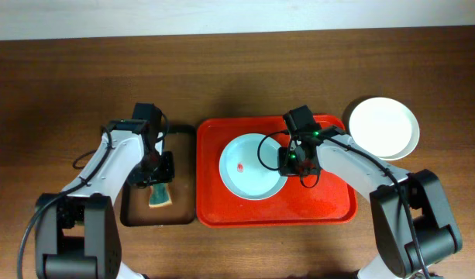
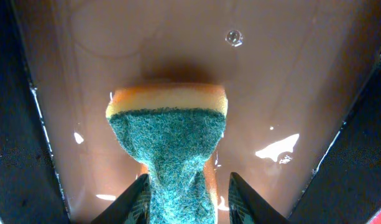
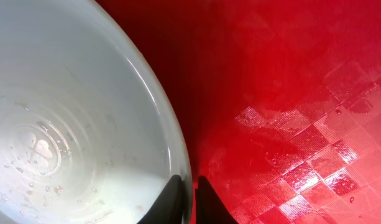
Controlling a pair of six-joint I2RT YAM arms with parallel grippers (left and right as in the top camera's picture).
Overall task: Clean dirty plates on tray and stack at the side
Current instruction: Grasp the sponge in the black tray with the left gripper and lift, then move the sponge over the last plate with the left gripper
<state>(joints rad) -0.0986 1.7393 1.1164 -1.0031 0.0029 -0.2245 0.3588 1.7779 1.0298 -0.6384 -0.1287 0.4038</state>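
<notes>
A pale plate (image 1: 251, 177) with a small red smear (image 1: 240, 166) lies on the left half of the red tray (image 1: 330, 205). My right gripper (image 1: 293, 161) is shut on its right rim. In the right wrist view one finger is inside the plate (image 3: 72, 112), the other outside over the tray (image 3: 289, 93), and the right gripper (image 3: 189, 178) pinches the rim. My left gripper (image 1: 158, 180) hangs over a green and orange sponge (image 1: 159, 198). Its fingers straddle the sponge (image 2: 168, 134); the left gripper (image 2: 189, 175) is open, with a gap at the right finger.
The sponge lies in a wet black tray (image 1: 183, 209) left of the red tray. A clean white plate (image 1: 383, 128) sits on the wooden table at the right, just beyond the red tray's far right corner.
</notes>
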